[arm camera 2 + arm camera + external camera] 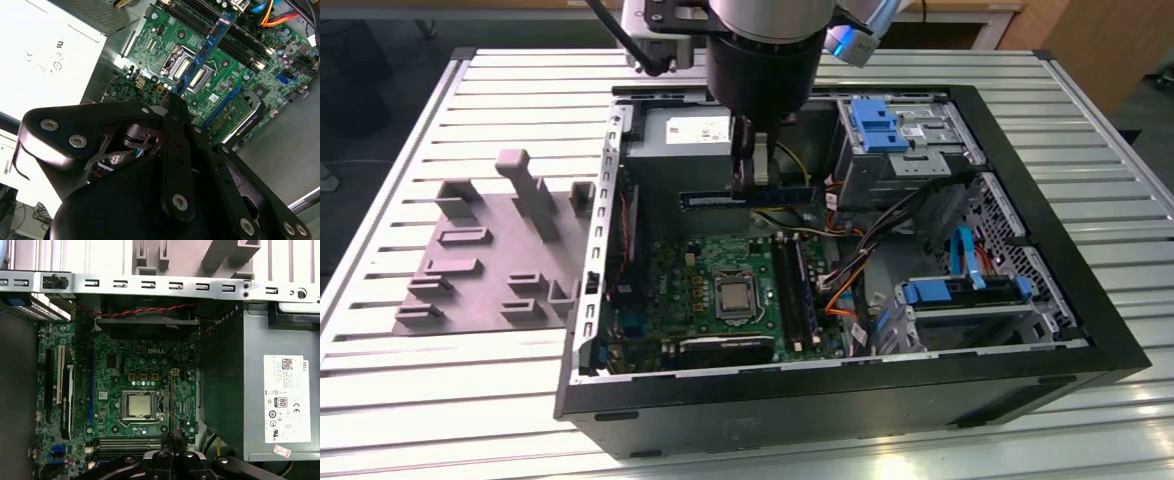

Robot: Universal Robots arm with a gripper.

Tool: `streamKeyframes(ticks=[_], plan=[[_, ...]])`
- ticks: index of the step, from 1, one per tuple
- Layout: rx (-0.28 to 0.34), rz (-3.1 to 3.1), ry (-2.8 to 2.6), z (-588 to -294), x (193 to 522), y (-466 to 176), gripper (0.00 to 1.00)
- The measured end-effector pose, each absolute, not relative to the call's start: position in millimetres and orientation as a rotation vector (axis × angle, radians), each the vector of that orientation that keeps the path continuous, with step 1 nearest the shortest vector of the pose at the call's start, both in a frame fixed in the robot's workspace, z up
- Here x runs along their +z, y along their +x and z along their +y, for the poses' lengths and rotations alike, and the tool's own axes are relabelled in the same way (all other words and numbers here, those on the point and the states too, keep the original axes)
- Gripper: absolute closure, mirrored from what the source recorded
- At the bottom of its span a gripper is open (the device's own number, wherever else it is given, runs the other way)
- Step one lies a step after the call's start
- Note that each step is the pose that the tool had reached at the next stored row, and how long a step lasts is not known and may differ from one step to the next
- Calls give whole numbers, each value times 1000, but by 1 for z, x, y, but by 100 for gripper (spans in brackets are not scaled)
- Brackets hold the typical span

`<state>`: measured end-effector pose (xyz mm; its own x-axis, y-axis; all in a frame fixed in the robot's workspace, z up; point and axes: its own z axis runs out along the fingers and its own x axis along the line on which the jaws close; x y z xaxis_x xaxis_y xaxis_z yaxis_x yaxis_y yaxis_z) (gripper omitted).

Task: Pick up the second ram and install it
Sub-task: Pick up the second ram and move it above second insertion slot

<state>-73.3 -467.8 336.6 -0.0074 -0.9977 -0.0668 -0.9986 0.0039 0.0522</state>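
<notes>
End effector (753, 183): clamped on long thin dark memory stick (750, 198), above green motherboard (707, 265).
Care: best turned parallel over motherboard's long black slots (794, 290), then pressed evenly.

Slatted table (454, 410), open computer case (854, 410), grey holder (480, 270)

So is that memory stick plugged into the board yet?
Not yet. The stick hangs clamped in the jaws, above the green board, clear of the black slots.
</notes>
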Motion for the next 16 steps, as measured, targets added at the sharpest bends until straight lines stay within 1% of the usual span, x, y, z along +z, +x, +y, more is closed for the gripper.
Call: streamKeyframes(ticks=[16], plan=[[132, 2218, -2206, -472, 328, -73, 88]])
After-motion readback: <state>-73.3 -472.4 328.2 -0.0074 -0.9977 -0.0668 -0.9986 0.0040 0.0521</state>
